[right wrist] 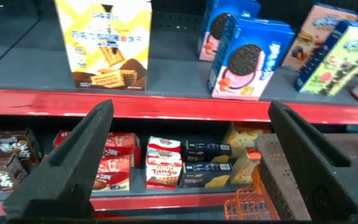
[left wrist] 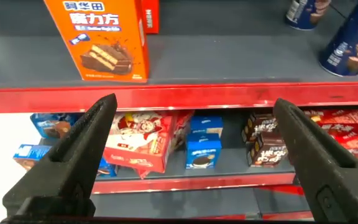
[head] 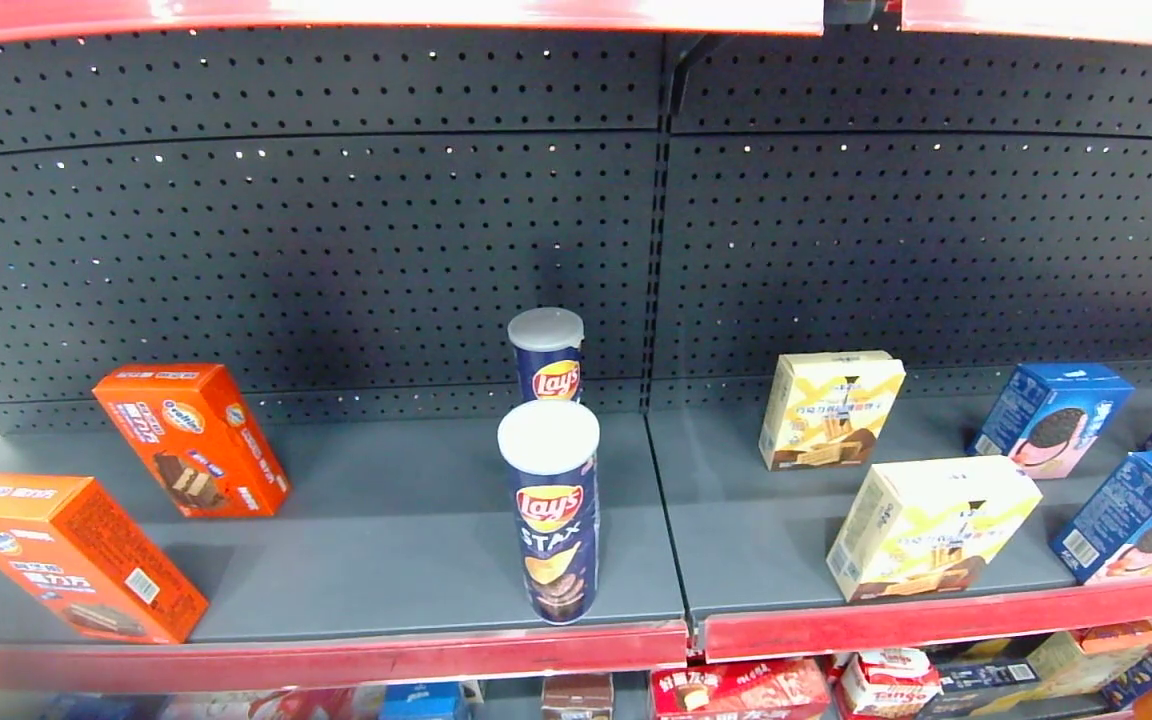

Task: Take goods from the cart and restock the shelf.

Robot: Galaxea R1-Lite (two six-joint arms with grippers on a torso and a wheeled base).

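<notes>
Left gripper (left wrist: 194, 102), right gripper (right wrist: 191, 104): fingers wide open, empty; take stock squarely from orange wire cart (right wrist: 244, 202) below right fingers.

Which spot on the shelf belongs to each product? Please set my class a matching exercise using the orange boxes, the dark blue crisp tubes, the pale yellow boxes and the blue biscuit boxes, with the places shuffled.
Things
1. orange cardboard boxes
2. dark blue crisp tubes with pale lids
3. pale yellow cardboard boxes
4. blue cardboard biscuit boxes

Places on the grey metal shelf
A. middle, one behind the other
B. towards the right end, right of the yellow boxes
C. left end
D. right half, between the tubes and the blue boxes

Pairs: 1-C, 2-A, 3-D, 4-B
</notes>
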